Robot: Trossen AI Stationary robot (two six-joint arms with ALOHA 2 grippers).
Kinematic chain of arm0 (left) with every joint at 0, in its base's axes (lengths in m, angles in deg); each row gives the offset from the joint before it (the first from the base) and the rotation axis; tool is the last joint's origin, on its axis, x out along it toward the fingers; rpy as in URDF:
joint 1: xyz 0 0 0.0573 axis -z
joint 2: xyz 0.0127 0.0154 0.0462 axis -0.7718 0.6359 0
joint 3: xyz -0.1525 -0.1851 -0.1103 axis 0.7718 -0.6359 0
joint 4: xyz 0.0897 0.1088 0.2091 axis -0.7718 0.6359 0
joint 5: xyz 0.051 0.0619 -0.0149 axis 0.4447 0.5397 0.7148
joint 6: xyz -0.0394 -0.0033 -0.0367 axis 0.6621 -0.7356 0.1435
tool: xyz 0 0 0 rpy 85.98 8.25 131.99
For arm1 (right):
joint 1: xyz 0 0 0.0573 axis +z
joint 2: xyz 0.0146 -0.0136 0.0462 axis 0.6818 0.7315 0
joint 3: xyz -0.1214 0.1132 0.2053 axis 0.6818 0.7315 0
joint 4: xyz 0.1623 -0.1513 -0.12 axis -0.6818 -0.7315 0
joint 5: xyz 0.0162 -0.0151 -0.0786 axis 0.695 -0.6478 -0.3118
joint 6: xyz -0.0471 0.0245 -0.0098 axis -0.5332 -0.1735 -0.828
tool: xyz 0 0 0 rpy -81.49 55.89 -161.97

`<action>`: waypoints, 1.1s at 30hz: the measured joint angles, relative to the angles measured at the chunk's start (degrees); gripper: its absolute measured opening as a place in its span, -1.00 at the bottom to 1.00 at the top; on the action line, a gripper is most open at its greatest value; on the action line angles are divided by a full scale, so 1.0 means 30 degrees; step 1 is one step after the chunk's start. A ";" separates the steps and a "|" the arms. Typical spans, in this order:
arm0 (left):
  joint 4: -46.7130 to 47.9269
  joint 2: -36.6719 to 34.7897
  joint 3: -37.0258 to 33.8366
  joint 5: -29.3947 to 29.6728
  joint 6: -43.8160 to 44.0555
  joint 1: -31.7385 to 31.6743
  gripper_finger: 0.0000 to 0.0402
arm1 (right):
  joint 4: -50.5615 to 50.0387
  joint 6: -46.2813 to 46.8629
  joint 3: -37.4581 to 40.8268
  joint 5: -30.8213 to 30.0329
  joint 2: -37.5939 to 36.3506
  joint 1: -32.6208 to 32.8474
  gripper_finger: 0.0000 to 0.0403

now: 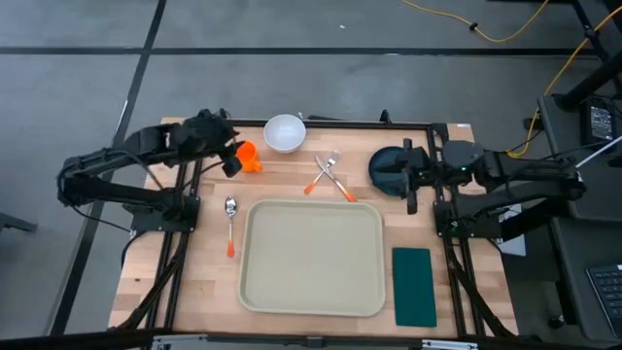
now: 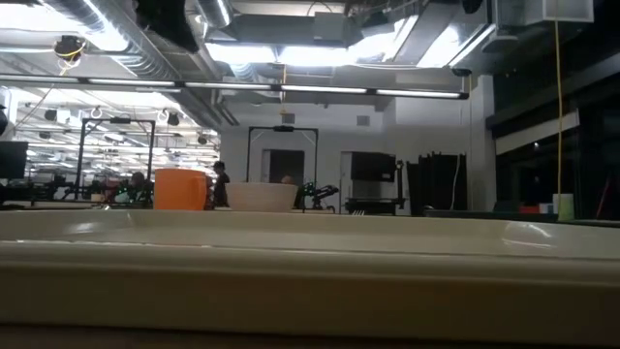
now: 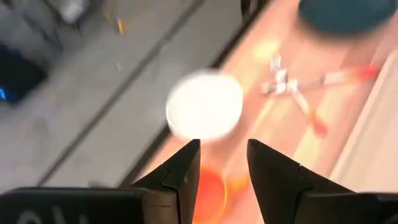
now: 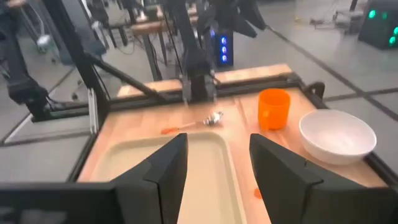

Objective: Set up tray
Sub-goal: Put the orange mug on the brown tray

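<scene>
- High view: the tray [image 1: 313, 257] lies bare at the middle of the wooden table [image 1: 209, 282]. Behind it stand an orange cup [image 1: 246, 156], a white bowl [image 1: 285, 133], two crossed orange-handled utensils [image 1: 328, 175] and a dark plate [image 1: 389, 167]. A spoon [image 1: 230, 222] lies just left of the tray, a green napkin [image 1: 414, 285] just right. The left gripper [image 1: 231, 154] hovers by the cup; the right gripper [image 1: 410, 177] is over the plate.
- Low view: the tray's rim [image 2: 310, 242] fills the foreground, with cup [image 2: 181, 189] and bowl [image 2: 262, 196] behind.
- Left wrist view: fingers [image 3: 180, 177] part-open, empty, above the cup [image 3: 208, 193].
- Right wrist view: fingers [image 4: 283, 171] part-open, empty, pointing across toward the tray [image 4: 205, 168].
</scene>
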 joint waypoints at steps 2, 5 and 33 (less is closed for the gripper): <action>0.1180 0.0455 -0.0131 -0.0674 0.0341 -0.0624 -0.35 | -0.0029 -0.0231 0.0000 0.0000 0.0151 0.0000 -0.11; 0.2317 0.1184 -0.0482 -0.1448 0.0133 -0.1571 -0.28 | -0.0060 -0.0401 0.0000 0.0000 0.0300 0.0004 -0.11; 0.0268 0.9431 -0.1661 -0.6349 -0.6438 -0.6250 0.17 | -0.0918 0.0140 -0.0007 0.0015 0.0283 0.0015 -0.11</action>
